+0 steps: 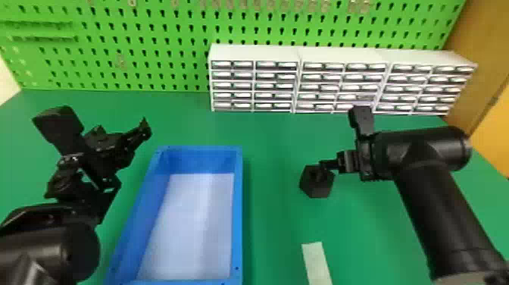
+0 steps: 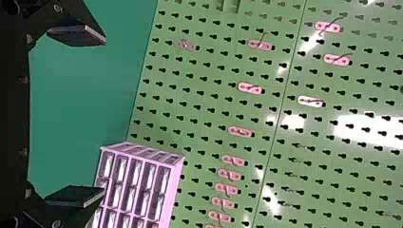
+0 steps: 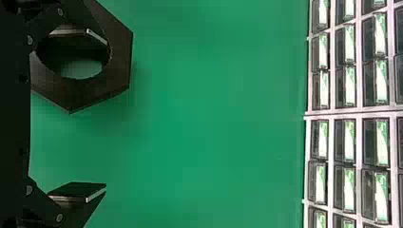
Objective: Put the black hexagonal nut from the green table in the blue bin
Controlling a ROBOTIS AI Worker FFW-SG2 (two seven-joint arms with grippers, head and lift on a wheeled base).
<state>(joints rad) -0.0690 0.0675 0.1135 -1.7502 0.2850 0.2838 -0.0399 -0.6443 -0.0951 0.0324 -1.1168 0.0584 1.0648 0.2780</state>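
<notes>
1. Right gripper (image 3: 97, 113): fingers spread wide, nothing clamped. Black hexagonal nut (image 3: 119, 59) lies at these fingers, one finger lined up with its hole, the other outside; contact cannot be confirmed.
2. Left gripper (image 2: 102, 114): fingers apart and empty, idle beside the blue bin (image 1: 237, 212).
3. Step in hand, as judged: setting up the grasp.
4. Next move calls for seating the finger in the hole, closing on the nut's wall, then lifting toward the bin, left of the right fingers.
</notes>
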